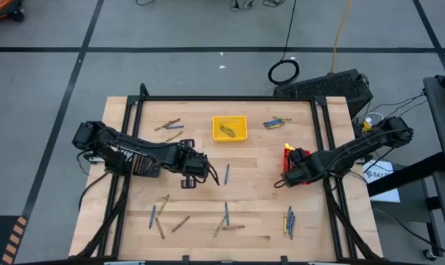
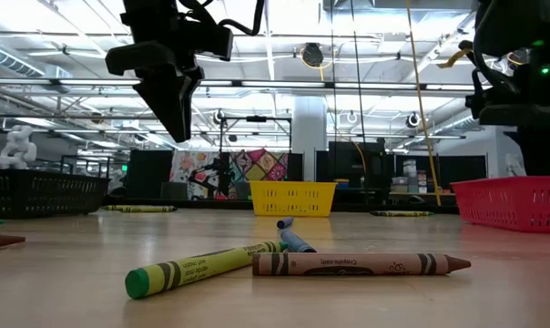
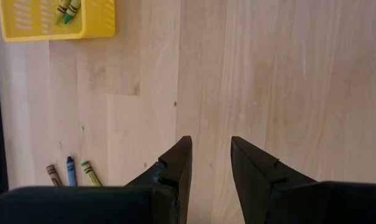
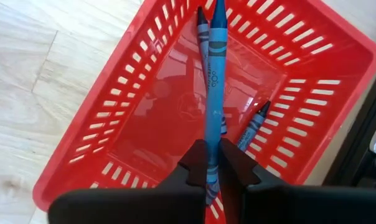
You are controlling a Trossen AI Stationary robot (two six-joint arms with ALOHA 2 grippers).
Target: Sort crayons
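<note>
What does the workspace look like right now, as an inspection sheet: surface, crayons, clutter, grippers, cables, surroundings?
Surface: wooden table, black frame.
Job's things: loose crayons scattered; green ones in yellow basket; blue ones in red basket.
Clutter: nothing seen.
Grippers: left gripper open, empty, above bare wood; right gripper shut on blue crayon above red basket.
Cables: coiled cable on floor.
Surroundings: grey floor, lab hall behind.
</note>
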